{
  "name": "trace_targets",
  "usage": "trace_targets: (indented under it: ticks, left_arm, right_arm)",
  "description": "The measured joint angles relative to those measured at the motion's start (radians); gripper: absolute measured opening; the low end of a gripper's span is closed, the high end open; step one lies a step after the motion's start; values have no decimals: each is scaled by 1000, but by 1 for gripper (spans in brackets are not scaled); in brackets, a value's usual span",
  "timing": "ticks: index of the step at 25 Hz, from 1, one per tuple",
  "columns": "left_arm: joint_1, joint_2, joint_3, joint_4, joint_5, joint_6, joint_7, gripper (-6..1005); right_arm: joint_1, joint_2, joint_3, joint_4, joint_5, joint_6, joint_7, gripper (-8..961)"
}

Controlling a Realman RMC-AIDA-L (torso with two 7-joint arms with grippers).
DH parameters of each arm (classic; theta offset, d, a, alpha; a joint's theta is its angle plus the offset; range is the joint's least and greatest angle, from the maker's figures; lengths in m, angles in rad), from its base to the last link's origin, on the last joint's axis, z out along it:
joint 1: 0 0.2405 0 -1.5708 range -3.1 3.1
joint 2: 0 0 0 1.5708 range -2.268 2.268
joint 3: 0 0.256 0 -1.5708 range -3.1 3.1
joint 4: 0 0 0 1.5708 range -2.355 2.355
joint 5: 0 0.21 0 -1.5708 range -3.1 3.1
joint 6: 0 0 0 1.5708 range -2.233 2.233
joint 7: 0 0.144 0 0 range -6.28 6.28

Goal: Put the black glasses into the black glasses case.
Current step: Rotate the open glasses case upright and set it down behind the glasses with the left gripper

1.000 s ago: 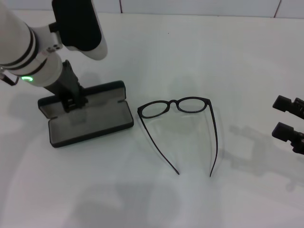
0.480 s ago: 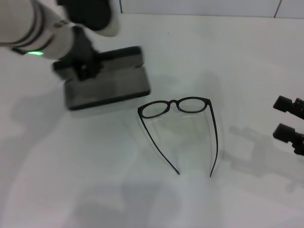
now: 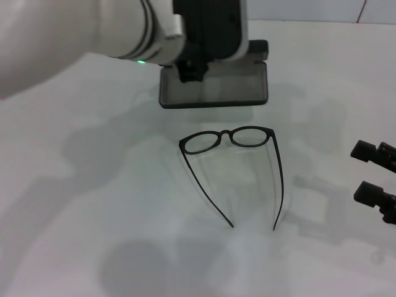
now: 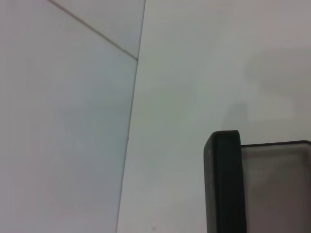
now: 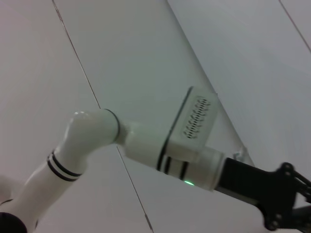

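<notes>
Apparently the left gripper (image 3: 193, 69) clamps the open black glasses case (image 3: 216, 90) (fingers partly hidden) behind the black glasses (image 3: 238, 162).

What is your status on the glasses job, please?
Left gripper shut on the open case, held beyond the glasses. Right gripper open, idle at the right edge. Glasses unfolded on the table, nothing in the way.
</notes>
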Motion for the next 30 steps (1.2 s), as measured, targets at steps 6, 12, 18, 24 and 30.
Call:
trace_targets:
  ticks: [6, 12, 18, 24, 30]
  left_arm:
    - [-23, -4, 50, -86, -3, -85, -10, 210]
    - [-56, -5, 100, -176, -8, -128, -48, 216]
    - [-73, -8, 142, -246, -8, -163, -77, 221]
    - [-75, -8, 163, -250, -8, -174, -100, 226]
    - [-76, -8, 183, -262, -2, -177, -100, 231]
  right_arm:
    - [0, 0, 0, 18, 0, -1, -10, 758]
    - [0, 2, 0, 19, 0, -2, -11, 752]
    - [5, 2, -1, 31, 0, -2, -14, 746]
    - [0, 2, -2, 38, 0, -2, -19, 740]
    - [0, 2, -2, 43, 0, -2, -22, 734]
